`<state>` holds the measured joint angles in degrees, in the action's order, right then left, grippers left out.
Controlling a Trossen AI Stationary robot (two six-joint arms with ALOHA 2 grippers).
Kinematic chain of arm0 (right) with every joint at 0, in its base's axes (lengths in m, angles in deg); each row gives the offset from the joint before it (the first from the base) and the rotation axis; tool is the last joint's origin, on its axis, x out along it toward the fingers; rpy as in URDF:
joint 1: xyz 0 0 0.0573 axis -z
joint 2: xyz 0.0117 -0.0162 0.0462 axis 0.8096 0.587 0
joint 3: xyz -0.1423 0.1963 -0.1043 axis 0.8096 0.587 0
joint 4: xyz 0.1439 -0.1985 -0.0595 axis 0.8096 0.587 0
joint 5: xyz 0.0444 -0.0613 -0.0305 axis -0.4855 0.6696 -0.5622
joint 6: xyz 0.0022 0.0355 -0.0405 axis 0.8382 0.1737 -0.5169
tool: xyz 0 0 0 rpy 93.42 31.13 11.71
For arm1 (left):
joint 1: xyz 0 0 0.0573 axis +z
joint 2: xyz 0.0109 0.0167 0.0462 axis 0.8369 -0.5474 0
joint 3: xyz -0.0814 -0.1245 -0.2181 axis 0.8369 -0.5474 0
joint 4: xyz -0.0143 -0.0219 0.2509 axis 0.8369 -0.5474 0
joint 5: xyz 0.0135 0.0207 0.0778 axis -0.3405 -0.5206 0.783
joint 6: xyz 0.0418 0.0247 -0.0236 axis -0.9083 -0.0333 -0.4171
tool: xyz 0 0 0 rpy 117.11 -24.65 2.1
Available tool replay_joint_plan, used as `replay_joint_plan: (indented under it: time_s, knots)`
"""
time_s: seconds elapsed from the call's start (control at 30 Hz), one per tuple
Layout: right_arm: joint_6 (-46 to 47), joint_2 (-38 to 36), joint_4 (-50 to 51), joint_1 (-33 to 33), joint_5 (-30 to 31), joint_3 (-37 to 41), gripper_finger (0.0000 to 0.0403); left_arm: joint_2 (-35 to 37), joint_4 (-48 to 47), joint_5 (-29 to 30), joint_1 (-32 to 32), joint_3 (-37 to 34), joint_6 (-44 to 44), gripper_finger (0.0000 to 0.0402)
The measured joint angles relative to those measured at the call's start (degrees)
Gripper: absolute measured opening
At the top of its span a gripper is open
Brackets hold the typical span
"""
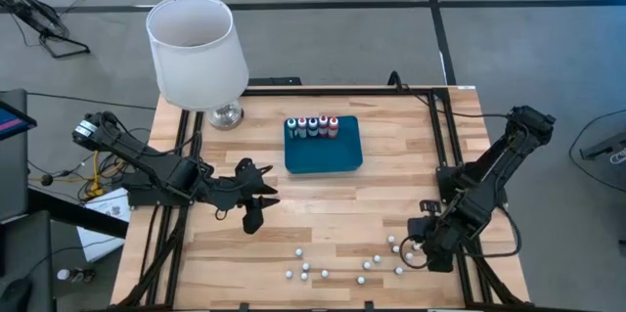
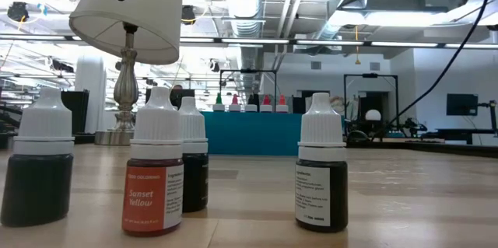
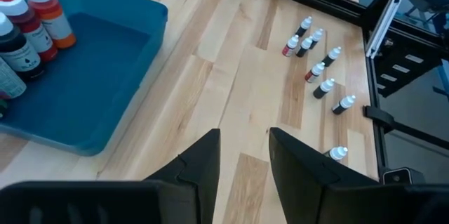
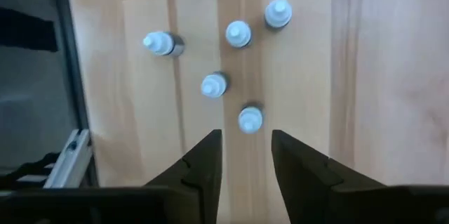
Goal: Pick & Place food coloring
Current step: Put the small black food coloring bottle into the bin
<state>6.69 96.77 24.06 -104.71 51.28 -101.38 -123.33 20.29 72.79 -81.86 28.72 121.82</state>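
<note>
Several tiny white-capped food coloring bottles (image 1: 342, 268) stand upright on the wooden table near its front edge; the low view shows them close up, one with an orange label (image 2: 153, 172). Five more bottles (image 1: 313, 126) stand in a row along the far edge of a teal tray (image 1: 328, 156) at mid-table. My right gripper (image 4: 245, 140) hangs open above the right-hand cluster, pointing steeply down, with one bottle's cap (image 4: 250, 120) just past its fingertips and nothing between them. My left gripper (image 3: 244, 136) waits open above the table, left of the tray (image 3: 84, 90).
A lamp with a white shade (image 1: 196, 50) and a silver base (image 1: 227, 114) stands at the table's far left. Black frame rails (image 1: 460, 156) run along both sides. Bare wood lies between the tray and the front bottles.
</note>
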Motion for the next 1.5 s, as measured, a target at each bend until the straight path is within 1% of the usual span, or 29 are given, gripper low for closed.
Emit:
replay_joint_plan:
  time_s: [0.2,0.3,0.4,0.63,0.83,0.97,1.13,1.23,1.37,1.5]
  knots:
    - [-2.4,3.7,-0.9,0.0,0.3,0.0,0.0134,0.0,0.0,0.0,0.0,0.0,0.0,0.0114]
    - [-3.2,4.6,-1.6,-0.1,0.4,0.0,0.0143,0.0,-0.1,0.0,0.0,0.0,0.5,0.0114]
    - [-3.0,4.6,-2.7,-0.6,2.0,0.5,0.0148,0.0,-0.2,0.0,0.0,0.0,0.6,0.0114]
    - [-0.6,4.6,-4.7,-1.2,3.0,2.3,0.0138,0.0,-0.2,-0.2,0.0,0.0,0.8,0.0114]
    - [0.9,4.6,-5.3,-3.3,3.1,3.3,0.0129,0.0,-0.2,-0.3,0.0,0.0,0.9,0.0114]
    - [2.2,4.6,-5.1,-4.6,5.0,3.3,0.0129,0.0,-0.2,-0.3,0.0,0.0,0.8,0.0114]
    - [3.9,4.6,-4.1,-5.2,7.3,3.3,0.0144,0.0,-0.2,-0.3,0.0,0.0,0.7,0.0114]
    - [3.9,4.6,-4.0,-5.2,7.7,3.3,0.0159,0.0,-0.2,-0.2,0.0,0.0,0.7,0.0114]
    - [3.9,4.6,-4.5,-5.2,7.7,3.6,0.0173,0.0,-0.2,-0.2,0.0,0.0,0.8,0.0114]
    - [4.3,4.6,-7.5,-5.2,5.8,5.7,0.0178,0.0,-0.2,-0.2,0.0,0.0,1.1,0.0114]
